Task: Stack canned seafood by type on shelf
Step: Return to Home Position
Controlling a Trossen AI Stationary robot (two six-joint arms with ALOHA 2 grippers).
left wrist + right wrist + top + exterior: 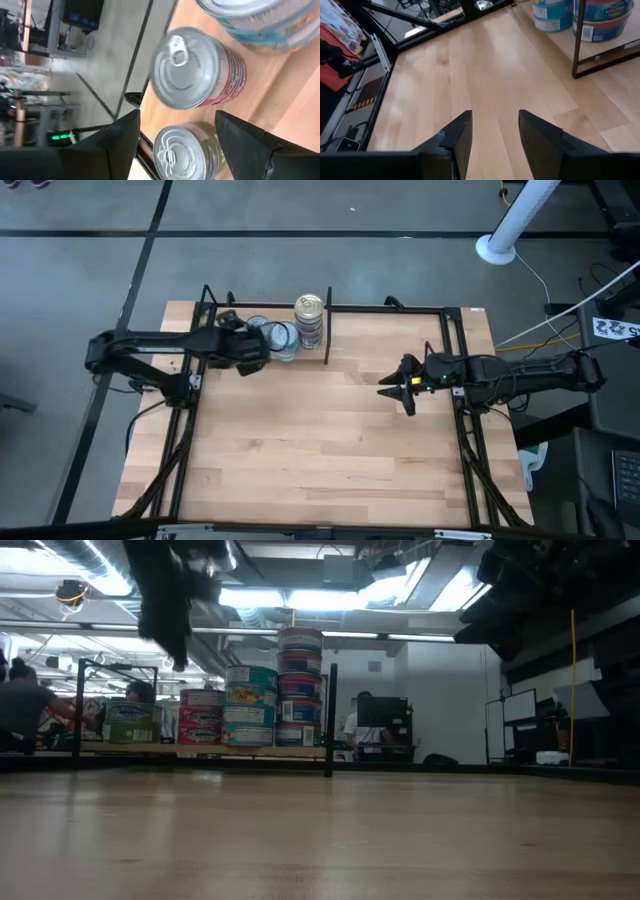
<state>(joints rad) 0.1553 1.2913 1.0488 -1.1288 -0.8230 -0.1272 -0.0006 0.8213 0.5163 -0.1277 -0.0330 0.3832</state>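
Several tins stand just beside left gripper.

Black jointed arms, wedge-fingered grippers

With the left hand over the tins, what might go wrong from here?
The open left hand hangs close above the red tin stack; a sideways or low retreat may clip it. The tall stack beside the divider bar looks likeliest to topple if bumped. The right hand waits far off.
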